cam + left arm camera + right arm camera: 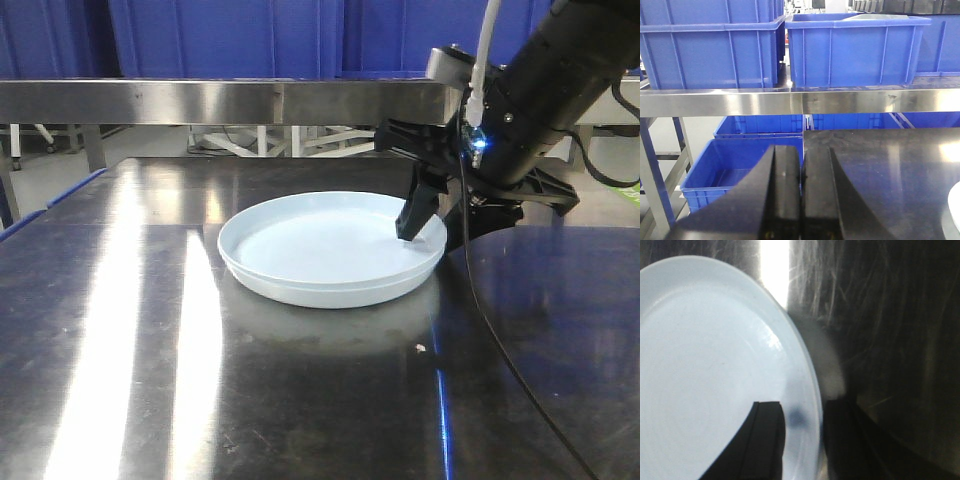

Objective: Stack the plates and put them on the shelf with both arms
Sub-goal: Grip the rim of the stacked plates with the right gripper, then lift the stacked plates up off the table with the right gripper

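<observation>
Pale bluish-white plates [320, 250] sit mid-frame on the steel table [150, 350] in the front view. A seam along the near rim suggests two nested, so stacking looks done; lift to the shelf [200, 100] not yet begun.

Right gripper [802, 407] enters from upper right of the front view. Fingers are apart and straddle the right-hand rim, one over the plate floor, one outside on the table. The gap looks wider than the rim, so not clamped.

Left gripper [801, 152]: fingers pressed together, holding nothing. Its camera faces the shelf edge and blue bins [855, 50]; only a sliver of plate shows at the lower right corner. It is not seen in the front view.

Step in hand, as I judge it: right-side rim grasp.
- Close on both rims together, or the lower plate stays behind.
- Seat the inner finger down on the flat, not the sloped wall; glossy surface, likely slippery.
- The right gripper is to lift alone by the right-hand rim; a one-sided pinch could tilt the stack.
- Raise level.
</observation>
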You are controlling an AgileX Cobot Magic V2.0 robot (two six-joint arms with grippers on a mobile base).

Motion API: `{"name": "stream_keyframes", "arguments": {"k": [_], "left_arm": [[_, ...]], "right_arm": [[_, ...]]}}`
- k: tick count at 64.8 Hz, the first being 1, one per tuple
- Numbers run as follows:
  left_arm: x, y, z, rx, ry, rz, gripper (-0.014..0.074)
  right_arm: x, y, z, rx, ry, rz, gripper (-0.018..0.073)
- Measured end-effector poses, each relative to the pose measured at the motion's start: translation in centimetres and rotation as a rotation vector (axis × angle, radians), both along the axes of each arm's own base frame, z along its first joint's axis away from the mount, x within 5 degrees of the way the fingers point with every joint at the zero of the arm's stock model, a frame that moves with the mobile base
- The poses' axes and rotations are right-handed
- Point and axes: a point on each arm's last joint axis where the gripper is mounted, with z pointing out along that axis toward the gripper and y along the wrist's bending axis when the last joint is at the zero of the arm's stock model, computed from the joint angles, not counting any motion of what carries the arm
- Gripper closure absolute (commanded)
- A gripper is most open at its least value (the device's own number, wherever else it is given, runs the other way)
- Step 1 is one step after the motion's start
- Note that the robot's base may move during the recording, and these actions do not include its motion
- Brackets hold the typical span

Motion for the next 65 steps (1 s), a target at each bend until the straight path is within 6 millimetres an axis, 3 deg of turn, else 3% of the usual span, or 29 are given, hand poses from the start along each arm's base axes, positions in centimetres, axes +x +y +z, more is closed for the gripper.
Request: {"name": "stream_keyframes", "arguments": {"k": [11, 27, 50, 65], "left_arm": [[0.0, 0.0, 0.0, 0.0, 0.0, 0.0, 0.0514], [0.0, 0.0, 0.0, 0.0, 0.0, 0.0, 0.0514], [0.0, 0.0, 0.0, 0.0, 0.0, 0.0, 0.0514], [0.0, 0.0, 0.0, 0.0, 0.0, 0.0, 0.0514]], "right_arm": [[0.1, 0.2, -0.2, -0.001, 0.001, 0.003, 0.0235], [0.3, 0.2, -0.4, -0.007, -0.006, -0.001, 0.0509], [0.1, 0.2, 0.2, 0.005, -0.02, -0.014, 0.051], [-0.8, -0.7, 4.6, -0.051, -0.245, 0.005, 0.051]]}}
